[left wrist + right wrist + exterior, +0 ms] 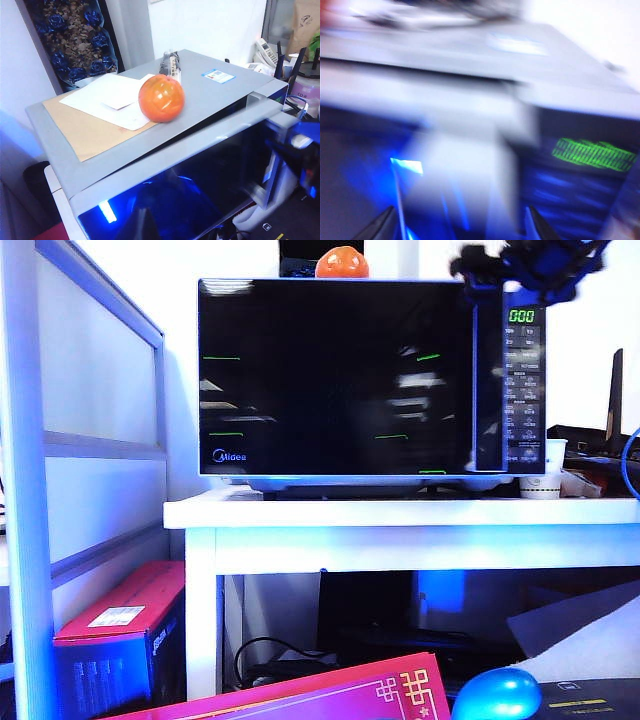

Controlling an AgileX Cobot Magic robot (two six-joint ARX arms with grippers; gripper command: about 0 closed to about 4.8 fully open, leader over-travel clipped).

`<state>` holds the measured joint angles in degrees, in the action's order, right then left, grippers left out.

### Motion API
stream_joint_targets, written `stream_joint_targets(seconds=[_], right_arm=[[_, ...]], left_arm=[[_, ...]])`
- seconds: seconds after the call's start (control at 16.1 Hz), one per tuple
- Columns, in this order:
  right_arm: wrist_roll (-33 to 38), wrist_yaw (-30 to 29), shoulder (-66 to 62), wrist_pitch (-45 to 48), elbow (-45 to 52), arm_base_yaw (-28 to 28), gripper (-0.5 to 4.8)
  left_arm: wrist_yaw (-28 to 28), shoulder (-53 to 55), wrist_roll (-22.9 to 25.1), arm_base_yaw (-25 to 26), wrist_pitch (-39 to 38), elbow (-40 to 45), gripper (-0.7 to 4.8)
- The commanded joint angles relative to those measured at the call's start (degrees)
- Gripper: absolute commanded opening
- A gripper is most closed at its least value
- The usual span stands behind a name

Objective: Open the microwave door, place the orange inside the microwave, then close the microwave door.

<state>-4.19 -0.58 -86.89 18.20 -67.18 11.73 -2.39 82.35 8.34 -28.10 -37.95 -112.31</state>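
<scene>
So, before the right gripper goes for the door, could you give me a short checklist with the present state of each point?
1. Microwave door shut, ready to be pulled: ok.
2. Right gripper open, fingertips apart, nothing between them: ok.
3. Right gripper lined up with the handle strip: cannot tell; it is blurred, near the microwave's top right corner.
4. Orange resting on the microwave top, on the white papers, untouched: ok.
5. Left gripper's state: cannot tell; it is not in view.
6. Space in front of the door free for the swing: ok, as far as the exterior view shows.
</scene>
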Motion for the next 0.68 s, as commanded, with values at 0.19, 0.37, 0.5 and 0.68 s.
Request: stream_joint_targets(seconds=[0.19, 0.37, 0.5, 0.68], right_arm=[[-0.11, -1.66, 2.29, 1.55, -0.28, 0.02, 3.37], [1.86, -6.43, 2.36, 0.79, -0.28, 0.04, 3.37], [3.76, -11.78, 3.72, -0.55, -0.28, 0.04, 3.37], [3.76, -17.68, 9.57, -3.52, -0.28, 0.04, 3.37]], left_arm=[[-0.2, -0.22, 0.24, -0.04, 0.77, -0.28, -0.05], [-0.2, -0.22, 0.24, -0.04, 0.77, -0.28, -0.05], [-0.2, -0.22, 0.24, -0.04, 0.77, -0.28, -0.05], [-0.2, -0.22, 0.22, -0.04, 0.79, -0.28, -0.05]])
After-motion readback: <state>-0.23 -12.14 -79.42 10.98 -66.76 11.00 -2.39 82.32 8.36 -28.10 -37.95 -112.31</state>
